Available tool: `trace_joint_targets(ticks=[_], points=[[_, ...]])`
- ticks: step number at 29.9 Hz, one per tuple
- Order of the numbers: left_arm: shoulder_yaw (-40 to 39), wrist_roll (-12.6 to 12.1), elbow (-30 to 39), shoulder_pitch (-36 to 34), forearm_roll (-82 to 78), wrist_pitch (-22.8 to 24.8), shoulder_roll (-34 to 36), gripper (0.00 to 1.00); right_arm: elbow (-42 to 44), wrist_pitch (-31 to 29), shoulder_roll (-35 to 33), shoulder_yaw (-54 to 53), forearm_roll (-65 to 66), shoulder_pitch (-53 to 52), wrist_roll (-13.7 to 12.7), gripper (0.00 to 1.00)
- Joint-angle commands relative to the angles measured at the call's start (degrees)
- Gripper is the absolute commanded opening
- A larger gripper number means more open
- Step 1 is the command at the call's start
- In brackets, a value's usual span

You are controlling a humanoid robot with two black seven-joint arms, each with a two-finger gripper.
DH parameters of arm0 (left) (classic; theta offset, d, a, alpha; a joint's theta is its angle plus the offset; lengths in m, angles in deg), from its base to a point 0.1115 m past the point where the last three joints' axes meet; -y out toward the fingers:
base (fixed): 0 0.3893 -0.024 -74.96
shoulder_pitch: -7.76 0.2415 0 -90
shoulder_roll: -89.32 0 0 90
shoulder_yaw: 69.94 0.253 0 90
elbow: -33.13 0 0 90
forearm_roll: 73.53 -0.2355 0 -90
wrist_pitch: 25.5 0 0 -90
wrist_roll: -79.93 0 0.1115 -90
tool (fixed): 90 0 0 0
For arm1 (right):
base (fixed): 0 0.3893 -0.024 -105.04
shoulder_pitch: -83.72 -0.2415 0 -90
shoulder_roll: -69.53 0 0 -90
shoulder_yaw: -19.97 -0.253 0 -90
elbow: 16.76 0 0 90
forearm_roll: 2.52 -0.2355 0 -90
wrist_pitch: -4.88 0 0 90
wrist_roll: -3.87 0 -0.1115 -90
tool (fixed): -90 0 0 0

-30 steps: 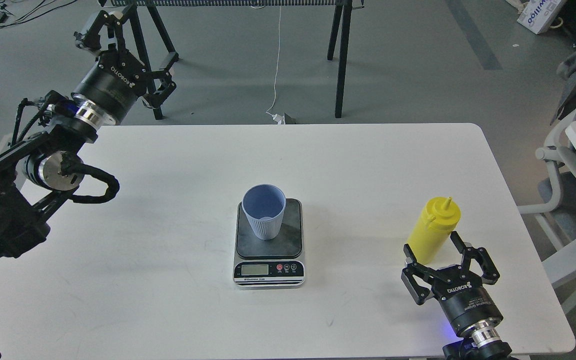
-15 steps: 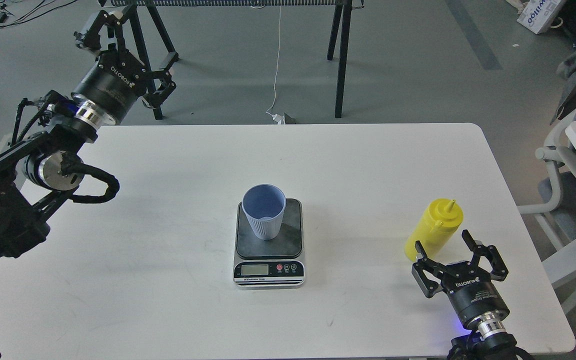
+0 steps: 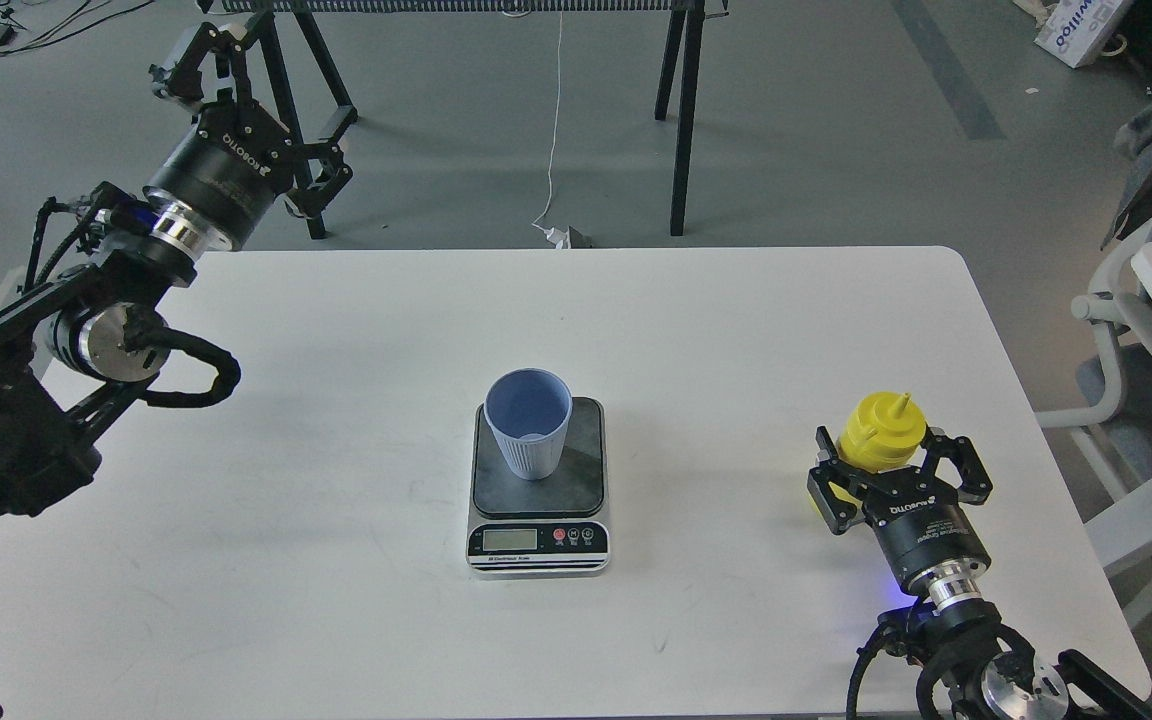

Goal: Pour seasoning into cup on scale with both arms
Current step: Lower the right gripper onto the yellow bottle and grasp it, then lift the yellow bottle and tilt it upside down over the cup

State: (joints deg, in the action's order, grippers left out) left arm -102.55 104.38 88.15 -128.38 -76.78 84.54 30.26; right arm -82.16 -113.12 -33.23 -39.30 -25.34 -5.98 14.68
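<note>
The yellow seasoning bottle (image 3: 880,432) stands upright at the right of the white table (image 3: 336,450). My right gripper (image 3: 892,447) is open, with one finger on each side of the bottle's upper body, which it hides. The light blue cup (image 3: 528,420) stands upright on the dark plate of the scale (image 3: 581,470) at the table's middle, about a third of the table's width left of the bottle. My left gripper (image 3: 256,100) is open and empty, raised beyond the table's back left corner.
Black tripod legs (image 3: 681,120) stand on the floor behind the table. A white chair (image 3: 1136,330) is beyond the table's right edge. The bottle stands close to the table's right edge.
My right gripper has moved forward from in front of the bottle, so that its fingers now stand on either side of the bottle. The left arm, cup and scale have not moved.
</note>
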Motion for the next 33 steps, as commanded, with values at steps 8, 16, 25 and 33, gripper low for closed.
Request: trace_joint_targets(ticks=[8,16,25,33], points=[[0.0,0.1,0.0,0.0,0.1,0.0,0.0,1.0,0.0,0.0,-0.1,1.3,0.1,0.1,-0.2,0.45],[0.0,0.1,0.0,0.0,0.0,0.1,0.1,1.0,-0.7,0.0,-0.1,1.4,0.2,0.0,-0.2,0.41],[-0.1,0.1,0.0,-0.1,0.0,0.1,0.2,1.0,-3.8,0.4,-7.8,8.7,2.7,-15.5,-0.2,0.38],[-0.1,1.5,0.0,-0.1,0.0,0.0,0.2,1.0,-0.6,13.5,-11.2,26.6,10.0,-39.2,-0.1,0.38]])
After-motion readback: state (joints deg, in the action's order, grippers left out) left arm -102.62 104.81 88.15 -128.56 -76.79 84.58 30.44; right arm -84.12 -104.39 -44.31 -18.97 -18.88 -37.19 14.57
